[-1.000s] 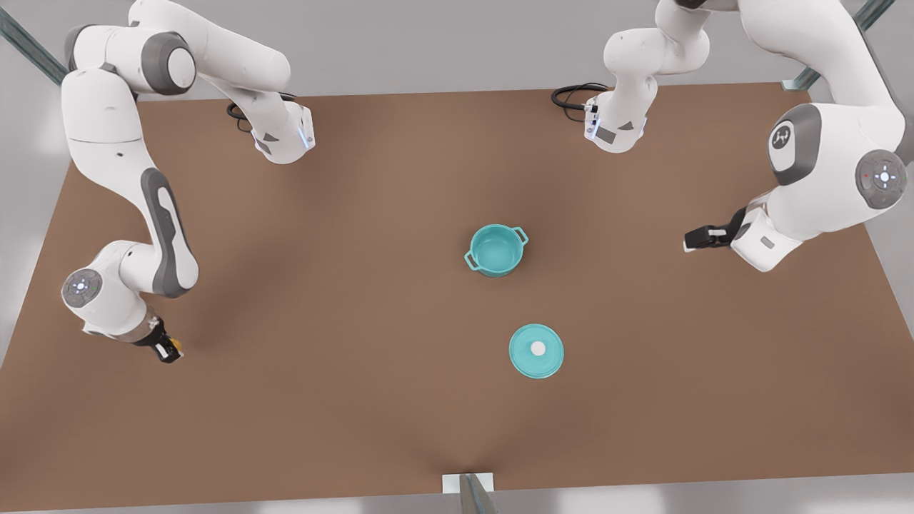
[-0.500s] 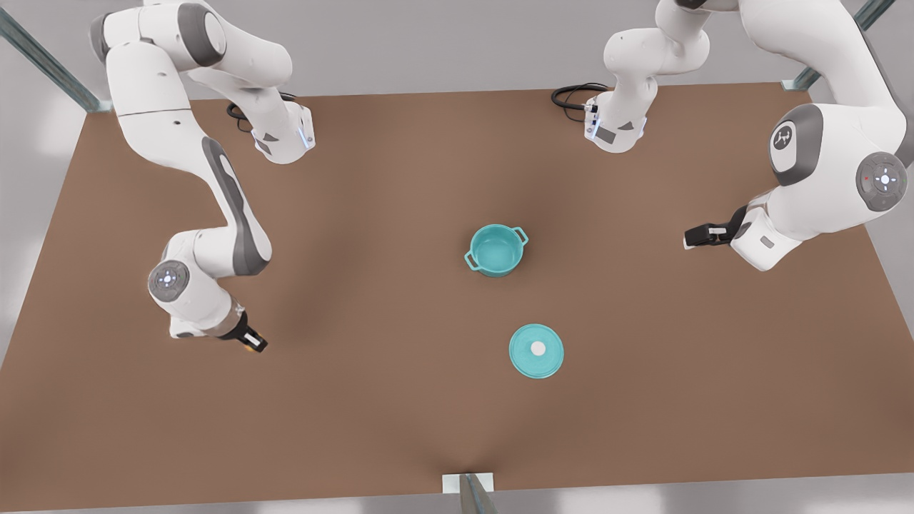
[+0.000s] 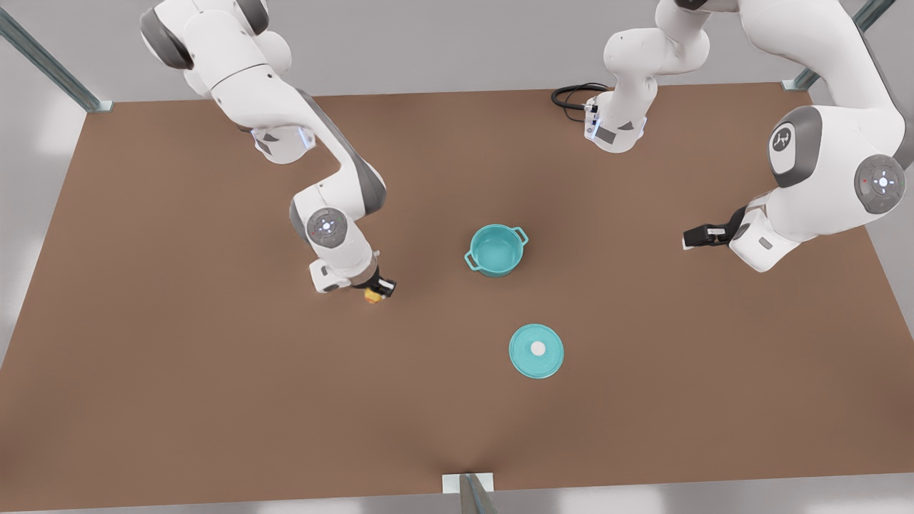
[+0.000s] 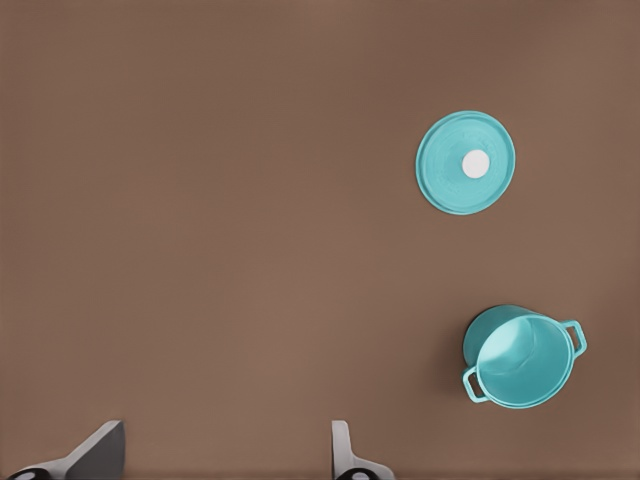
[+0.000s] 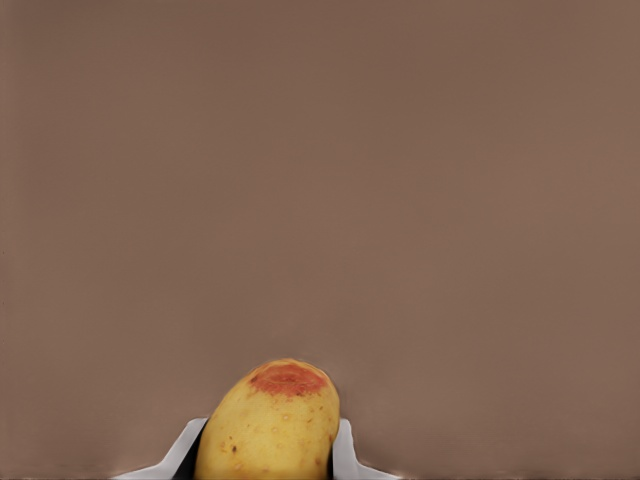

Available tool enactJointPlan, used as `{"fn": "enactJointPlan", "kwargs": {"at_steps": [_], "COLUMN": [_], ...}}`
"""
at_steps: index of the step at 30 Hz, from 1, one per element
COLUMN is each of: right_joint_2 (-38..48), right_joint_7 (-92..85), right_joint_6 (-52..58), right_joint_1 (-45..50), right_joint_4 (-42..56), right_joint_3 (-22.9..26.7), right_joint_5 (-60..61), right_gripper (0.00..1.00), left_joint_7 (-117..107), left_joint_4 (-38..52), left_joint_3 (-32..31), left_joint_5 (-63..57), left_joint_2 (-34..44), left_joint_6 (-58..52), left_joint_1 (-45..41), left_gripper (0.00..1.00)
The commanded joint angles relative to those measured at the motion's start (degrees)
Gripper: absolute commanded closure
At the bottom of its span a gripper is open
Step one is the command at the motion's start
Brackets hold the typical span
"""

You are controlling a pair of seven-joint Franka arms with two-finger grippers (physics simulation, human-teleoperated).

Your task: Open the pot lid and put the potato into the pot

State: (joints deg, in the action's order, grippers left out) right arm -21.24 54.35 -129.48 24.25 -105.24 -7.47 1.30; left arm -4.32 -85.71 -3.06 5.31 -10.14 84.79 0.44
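Potato (image 3: 371, 295) carried closer to one pot (image 3: 495, 251), one pot lid (image 3: 536, 350).

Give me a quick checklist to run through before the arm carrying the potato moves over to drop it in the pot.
1. Potato held in the right gripper: ok.
2. Pot lid off, flat on the table, apart from the pot: ok.
3. Pot upright, nothing inside: ok.
4. Potato over the pot: not ok, it is off to the front view's left.
5. Left gripper open, waiting away from the pot: ok.

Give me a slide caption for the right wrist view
Right gripper clamps a yellow-orange, red-patched potato above the brown table.
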Motion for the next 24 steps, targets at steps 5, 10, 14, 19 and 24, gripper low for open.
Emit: {"fn": "enactJointPlan", "kwargs": {"at_steps": [5,10,14,19,24], "right_joint_2": [-0.29,-4.25,-9.87,-16.29,-22.71], "right_joint_7": [25.71,31.87,37.67,40.92,43.73], "right_joint_6": [4.15,6.35,6.35,6.26,6.26], "right_joint_1": [7.21,13.71,18.72,24.35,28.13], "right_joint_4": [3.54,10.66,17.61,23.84,30.61], "right_joint_3": [0.00,0.09,0.35,4.66,7.29], "right_joint_5": [0.99,1.08,0.99,1.96,2.04], "right_gripper": [0.55,0.55,0.54,0.54,0.54], "left_joint_7": [0.02,0.11,0.11,0.02,-0.07], "left_joint_4": [0.02,0.02,0.10,0.10,0.10], "left_joint_3": [-0.10,-0.02,-0.02,-0.02,-0.10], "left_joint_5": [-0.04,-0.04,-0.04,-0.39,-0.57], "left_joint_2": [0.03,-0.06,-0.06,-0.15,-0.15], "left_joint_6": [0.02,0.02,0.02,0.02,0.02], "left_joint_1": [0.00,0.00,0.00,0.00,0.00], "left_gripper": [0.00,0.00,0.00,0.00,0.00]}}
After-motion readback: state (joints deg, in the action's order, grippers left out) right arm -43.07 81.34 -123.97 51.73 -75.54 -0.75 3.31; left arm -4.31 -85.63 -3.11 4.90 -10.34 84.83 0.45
